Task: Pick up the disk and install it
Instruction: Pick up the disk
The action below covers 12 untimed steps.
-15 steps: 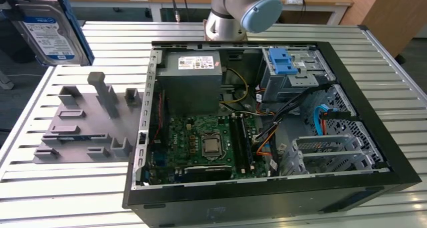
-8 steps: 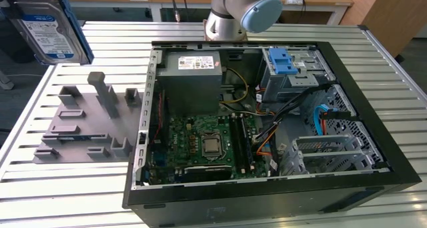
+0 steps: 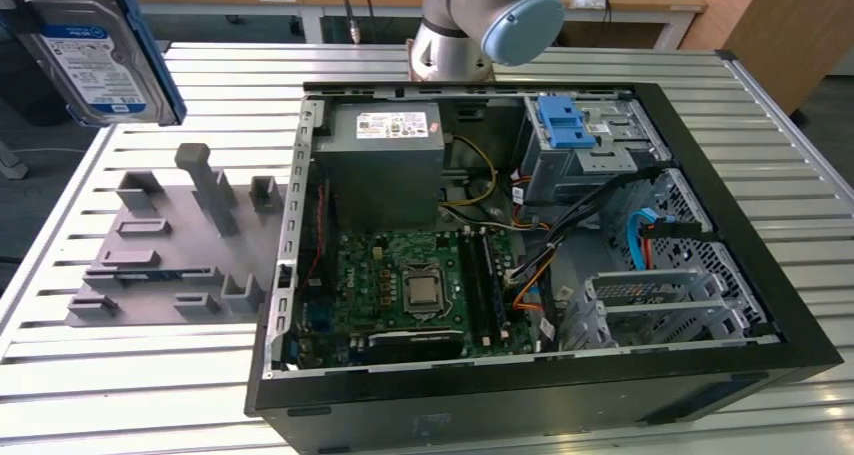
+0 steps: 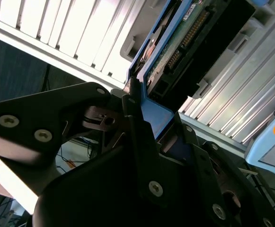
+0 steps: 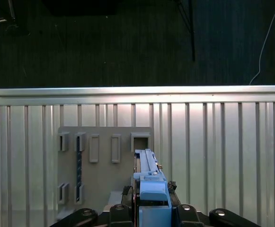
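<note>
pincer (image 4: 142,116) clenched on the disk (image 3: 91,60) at its blue rail end. disk is up in the air, label side showing, at exterior view's upper left, off the tabletop (image 3: 120,375). grey slotted fixture (image 3: 174,245) lies on tabletop w/ open pc case (image 3: 534,245) just beside it, on exterior view's right.

Disk (image 3: 91,60) is up in the air at the exterior view's top left corner, label side facing the camera, blue rails on both long edges, tilted slightly. It's well clear of the grey slotted fixture plate (image 3: 167,250) lying on the slatted aluminium tabletop (image 3: 134,375) below it. Open PC case (image 3: 747,275) sits just beside the plate on the exterior view's right: grey power supply (image 3: 387,165), green motherboard (image 3: 400,285), blue latch (image 3: 567,123) on the drive bay. Arm base (image 3: 474,25) stands behind the case.
</note>
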Each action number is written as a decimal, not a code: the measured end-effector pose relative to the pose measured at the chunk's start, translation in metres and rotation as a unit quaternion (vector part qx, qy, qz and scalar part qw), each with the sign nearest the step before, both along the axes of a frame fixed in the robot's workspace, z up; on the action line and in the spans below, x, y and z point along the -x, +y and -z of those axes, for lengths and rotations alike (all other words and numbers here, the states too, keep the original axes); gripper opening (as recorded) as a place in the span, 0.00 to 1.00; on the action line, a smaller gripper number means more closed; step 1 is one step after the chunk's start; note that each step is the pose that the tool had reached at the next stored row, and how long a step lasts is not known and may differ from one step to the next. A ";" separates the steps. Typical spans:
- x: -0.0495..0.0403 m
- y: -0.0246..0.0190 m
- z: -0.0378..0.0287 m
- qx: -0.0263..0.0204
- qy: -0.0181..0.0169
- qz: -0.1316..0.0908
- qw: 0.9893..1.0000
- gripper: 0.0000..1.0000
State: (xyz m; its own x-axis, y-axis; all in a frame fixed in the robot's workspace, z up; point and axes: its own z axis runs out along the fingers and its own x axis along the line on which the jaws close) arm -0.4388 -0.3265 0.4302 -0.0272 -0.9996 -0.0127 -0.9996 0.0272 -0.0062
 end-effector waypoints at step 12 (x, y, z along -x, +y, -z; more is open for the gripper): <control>0.0000 0.0000 -0.0062 0.000 0.000 0.000 1.000 0.36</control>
State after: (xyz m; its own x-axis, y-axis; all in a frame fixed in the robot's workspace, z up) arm -0.4388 -0.3265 0.4364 -0.0272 -0.9995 -0.0127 -0.9996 0.0273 -0.0069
